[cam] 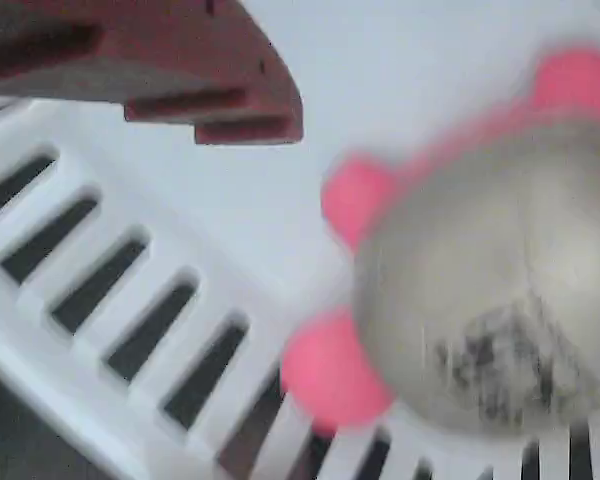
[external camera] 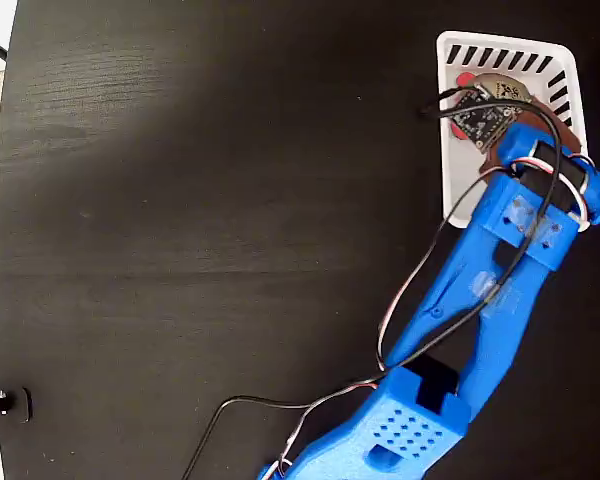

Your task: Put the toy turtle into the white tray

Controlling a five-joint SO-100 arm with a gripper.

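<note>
Much of what matters is covered up: in the fixed view the blue arm [external camera: 480, 310] reaches up from the bottom edge and its wrist, with a small circuit board [external camera: 483, 120] and looping wires [external camera: 420, 270], sits right over the white tray [external camera: 448, 150], so only the tray's slotted top wall and left rim stay clear. The toy turtle [external camera: 500, 90] peeks out there as a pale curve of shell with a bit of red beside it, inside the tray near its upper wall. The gripper [external camera: 495, 125] itself is partly hidden under the board from this angle. The wrist view is close and blurred; the turtle [cam: 500, 290] fills the right side, its beige shell with a smudged dark mark, pink-red feet sticking out at its left, and it lies on the tray's floor against the slotted side [cam: 110, 310]. One dark red finger [cam: 180, 80] shows at the top left, apart from the turtle and touching nothing; the other finger is out of frame, so I cannot tell how wide the fingers stand, only that they seem to grip nothing. The tray rests on a black wood-grain table [external camera: 200, 240], with a pale strip of floor along the left edge.
</note>
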